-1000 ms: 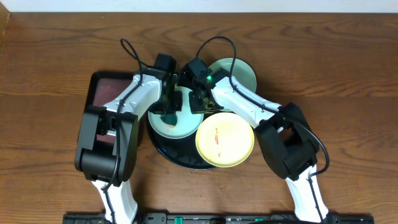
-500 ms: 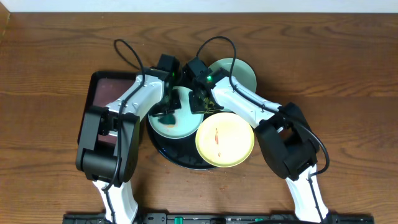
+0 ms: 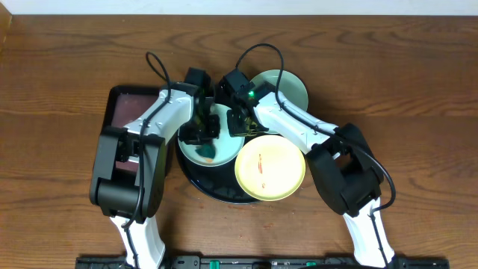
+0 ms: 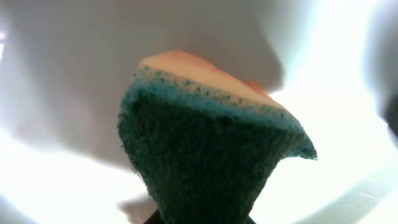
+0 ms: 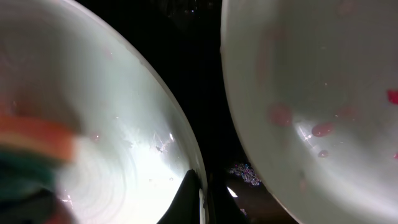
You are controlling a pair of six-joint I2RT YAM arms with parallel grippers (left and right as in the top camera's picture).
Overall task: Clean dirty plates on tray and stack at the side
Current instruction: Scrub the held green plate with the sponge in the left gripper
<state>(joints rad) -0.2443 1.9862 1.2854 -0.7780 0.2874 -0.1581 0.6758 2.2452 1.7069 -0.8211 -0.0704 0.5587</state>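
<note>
Black tray: big, round and shiny; it sits in the middle of the wooden table, between the two arms
Near mint plate: small, round and pale green-blue; it lies in the left part of the black tray; in the right wrist view it looks wet and shiny, with thin rings in the middle
Yellow plate: pale yellow and round; it rests at the front right of the black tray and sticks out over the rim; a thin red line runs down its middle
Far mint plate: same pale green-blue; it sits at the back right, partly under the right arm; I cannot tell if it touches the tray
Sponge: dark teal and rough on one side, yellow-orange on the other; it is pressed on the near mint plate
Left gripper: it is over the near mint plate; its jaws are closed tight on the sponge
Right gripper: it is at the right edge of the near mint plate; its jaws pinch the plate's rim, one finger on each side
Plate beside it in the right wrist view: pale, with pink wet spots and a red bit at the edge; black tray shows in the gap between the two plates
Brown tray: dark with four sides; it sits to the left of the black tray, partly under the left arm
</note>
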